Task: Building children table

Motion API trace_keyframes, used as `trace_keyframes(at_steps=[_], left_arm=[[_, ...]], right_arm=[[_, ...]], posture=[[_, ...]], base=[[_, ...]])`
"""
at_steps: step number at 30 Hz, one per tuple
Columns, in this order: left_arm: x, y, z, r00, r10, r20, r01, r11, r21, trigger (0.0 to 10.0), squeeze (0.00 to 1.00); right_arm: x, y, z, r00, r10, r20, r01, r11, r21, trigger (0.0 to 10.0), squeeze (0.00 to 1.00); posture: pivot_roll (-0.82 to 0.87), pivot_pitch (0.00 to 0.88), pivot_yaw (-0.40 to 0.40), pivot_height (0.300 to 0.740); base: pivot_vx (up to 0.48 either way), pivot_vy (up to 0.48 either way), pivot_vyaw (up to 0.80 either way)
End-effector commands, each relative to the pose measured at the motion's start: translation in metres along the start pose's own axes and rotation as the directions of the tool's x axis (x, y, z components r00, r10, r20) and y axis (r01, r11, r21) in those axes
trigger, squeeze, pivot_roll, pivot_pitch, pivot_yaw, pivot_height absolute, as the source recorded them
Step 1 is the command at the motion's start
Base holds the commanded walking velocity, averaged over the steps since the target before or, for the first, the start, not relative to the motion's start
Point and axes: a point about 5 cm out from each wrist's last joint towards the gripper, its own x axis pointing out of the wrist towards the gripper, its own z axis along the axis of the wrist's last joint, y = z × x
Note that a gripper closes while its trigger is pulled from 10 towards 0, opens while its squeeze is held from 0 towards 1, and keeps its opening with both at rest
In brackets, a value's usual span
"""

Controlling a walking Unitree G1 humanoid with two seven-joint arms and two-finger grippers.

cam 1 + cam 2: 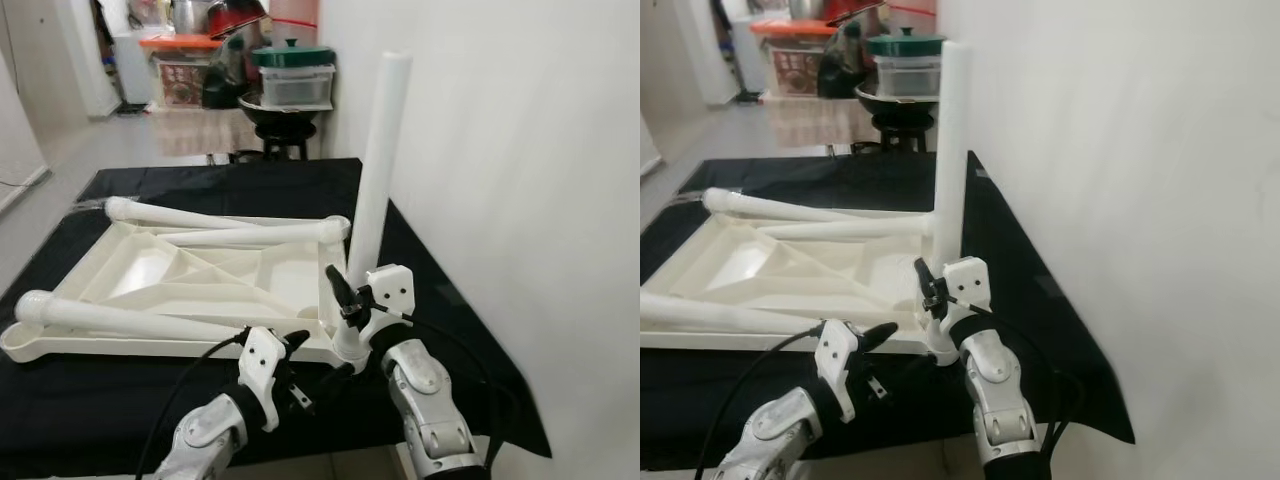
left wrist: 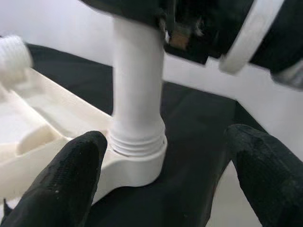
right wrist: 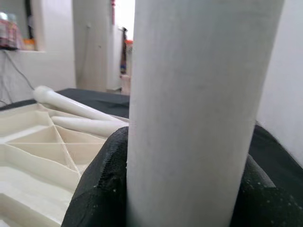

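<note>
white plastic tabletop (image 1: 200,275) lies upside down on black cloth (image 1: 440,290). upright white tube leg (image 1: 378,170) stands in its near right corner socket. right gripper (image 1: 345,300) is clamped around this leg. left gripper (image 2: 165,175), fingers spread, flanks the socket without contact.

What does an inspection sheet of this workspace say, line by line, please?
Surface: black cloth over the table.
Job's things: upside-down white tabletop; upright leg in its corner socket, threads showing; three loose legs lying on it.
Clutter: nothing seen.
Grippers: right gripper shut on upright leg; left gripper open, beside the socket.
Cables: black cable on the left arm.
Surroundings: white wall; storage boxes behind.
</note>
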Motion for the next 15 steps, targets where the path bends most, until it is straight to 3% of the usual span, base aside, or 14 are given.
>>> trace_keyframes(at_steps=[1, 2, 3, 4, 6, 7, 8, 10, 14, 15], left_arm=[[0.003, 0.001, -0.001, 1.0, -0.008, -0.02, 0.009, 0.999, 0.039, 10.0, 0.0], [0.003, 0.001, -0.001, 1.0, -0.008, -0.02, 0.009, 0.999, 0.039, 10.0, 0.0], [0.005, 0.0, 0.0, 1.0, -0.017, -0.026, 0.018, 0.998, 0.052, 10.0, 0.0], [0.007, 0.001, 0.0, 0.999, -0.025, -0.034, 0.027, 0.997, 0.069, 10.0, 0.0], [0.009, 0.001, 0.0, 0.999, -0.028, -0.039, 0.031, 0.996, 0.079, 10.0, 0.0], [0.01, 0.0, 0.0, 0.999, -0.031, -0.045, 0.035, 0.995, 0.089, 10.0, 0.0], [0.01, 0.0, 0.0, 0.999, -0.031, -0.045, 0.035, 0.995, 0.089, 10.0, 0.0], [0.012, 0.0, -0.001, 0.998, -0.034, -0.048, 0.038, 0.995, 0.088, 10.0, 0.0], [0.013, -0.001, -0.001, 0.998, -0.031, -0.046, 0.035, 0.996, 0.084, 10.0, 0.0], [0.015, -0.001, -0.001, 0.999, -0.026, -0.042, 0.029, 0.996, 0.079, 10.0, 0.0]], right_arm=[[-0.005, 0.007, -0.024, 0.983, 0.069, -0.17, -0.084, 0.993, -0.084, 0.0, 0.0], [-0.005, 0.007, -0.024, 0.983, 0.069, -0.17, -0.084, 0.993, -0.084, 0.0, 0.0], [-0.005, 0.008, -0.025, 0.98, 0.045, -0.192, -0.06, 0.995, -0.075, 10.0, 0.0], [-0.003, 0.012, -0.024, 0.976, 0.098, -0.196, -0.107, 0.994, -0.033, 10.0, 0.55], [-0.002, 0.016, -0.023, 0.971, 0.141, -0.195, -0.143, 0.99, -0.001, 10.0, 0.55], [0.001, 0.02, -0.02, 0.96, 0.217, -0.18, -0.214, 0.976, 0.035, 10.0, 1.0], [0.001, 0.02, -0.02, 0.96, 0.217, -0.18, -0.214, 0.976, 0.035, 10.0, 1.0], [0.009, 0.014, -0.009, 0.939, 0.319, -0.13, -0.317, 0.948, 0.04, 10.0, 1.0], [0.014, 0.006, -0.005, 0.92, 0.374, -0.122, -0.372, 0.927, 0.037, 10.0, 1.0], [0.017, -0.02, 0.0, 0.832, 0.526, -0.174, -0.534, 0.845, -0.001, 10.0, 0.0]], posture=[[-0.01, 0.0, -0.067, 0.74], [-0.01, 0.0, -0.067, 0.74], [-0.01, 0.0, -0.067, 0.74], [-0.01, 0.0, -0.06, 0.74], [-0.01, 0.0, -0.06, 0.74], [0.0, 0.0, -0.057, 0.74], [0.0, 0.0, -0.057, 0.74], [0.0, 0.0, -0.057, 0.74], [0.0, 0.0, -0.059, 0.74], [0.0, 0.0, -0.071, 0.74]], base=[[0.0, 0.0, 0.0], [0.0, 0.0, 0.0], [0.0, 0.0, 0.0], [0.0, 0.0, 0.0], [0.0, 0.0, 0.0], [0.0, 0.0, 0.0], [0.0, 0.0, 0.0], [0.0, 0.0, 0.0], [0.0, 0.0, 0.0], [0.0, 0.0, 0.0]])
